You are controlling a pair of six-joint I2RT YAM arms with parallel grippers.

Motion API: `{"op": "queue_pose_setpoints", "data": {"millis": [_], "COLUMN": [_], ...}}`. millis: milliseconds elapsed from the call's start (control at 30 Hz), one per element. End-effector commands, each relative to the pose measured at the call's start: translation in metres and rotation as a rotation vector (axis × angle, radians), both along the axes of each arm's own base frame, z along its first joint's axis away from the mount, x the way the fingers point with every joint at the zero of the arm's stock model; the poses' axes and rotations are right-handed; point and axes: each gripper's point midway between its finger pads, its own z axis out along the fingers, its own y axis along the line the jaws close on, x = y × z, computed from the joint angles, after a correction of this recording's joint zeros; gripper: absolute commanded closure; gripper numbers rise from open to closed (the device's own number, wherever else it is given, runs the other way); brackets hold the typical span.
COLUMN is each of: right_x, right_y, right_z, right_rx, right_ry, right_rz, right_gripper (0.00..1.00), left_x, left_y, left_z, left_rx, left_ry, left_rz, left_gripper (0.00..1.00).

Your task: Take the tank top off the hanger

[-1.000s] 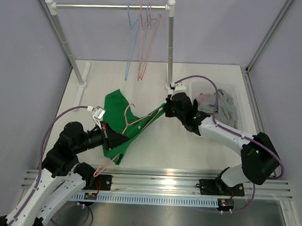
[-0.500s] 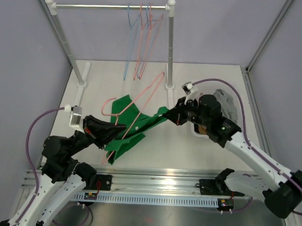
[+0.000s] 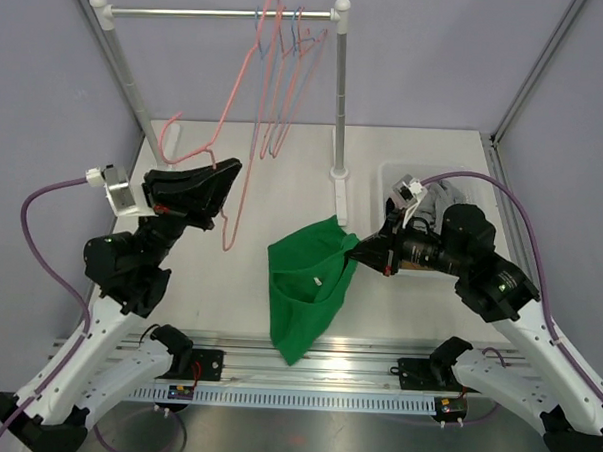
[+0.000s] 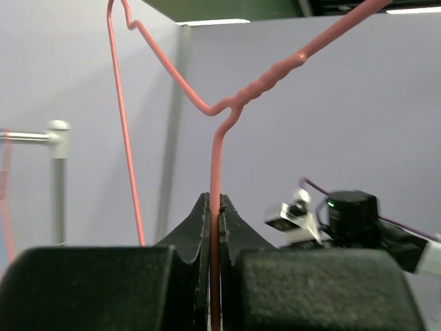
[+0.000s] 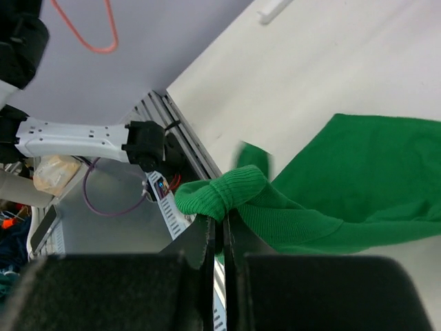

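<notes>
Green fabric tank top (image 3: 304, 286) x1, now off pink wire hanger (image 4: 214, 152) x1 vs 0.5 s ago; clamped in R jaws. Hanger pinched in L jaws, lifted higher.

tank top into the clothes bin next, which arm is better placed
Right. The right gripper is shut on the tank top, with the bin just beyond it; the left gripper is shut on the pink hanger.
</notes>
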Motion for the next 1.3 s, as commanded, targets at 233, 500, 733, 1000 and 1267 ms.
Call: {"op": "queue_pose_setpoints", "data": {"millis": [233,500,733,1000,1267], "right_x": [0.015,0.036,0.033,0.026,0.024], "right_y": [0.013,0.016,-0.013,-0.024,-0.025], "right_z": [-0.061,-0.128,-0.097,-0.112,-0.114], "right_rx": [-0.179,-0.395,-0.334,-0.340,-0.335], "right_ry": [0.101,0.159,0.079,0.083,0.069], "right_rz": [-0.080,-0.297,-0.379,-0.385,-0.374], "right_gripper": [0.99,0.00,0.01,0.01,0.01], "left_x": [0.072,0.113,0.159,0.225,0.290], "left_y": [0.089,0.089,0.070,0.053,0.050], "left_z": [-0.084,-0.132,-0.100,-0.046,-0.033], "left_rx": [0.149,0.301,0.366,0.339,0.279], "left_ry": [0.622,0.831,0.802,0.757,0.766], "left_rz": [0.632,0.654,0.509,0.454,0.426], "left_gripper": [1.00,1.00,1.00,1.00,1.00]}}
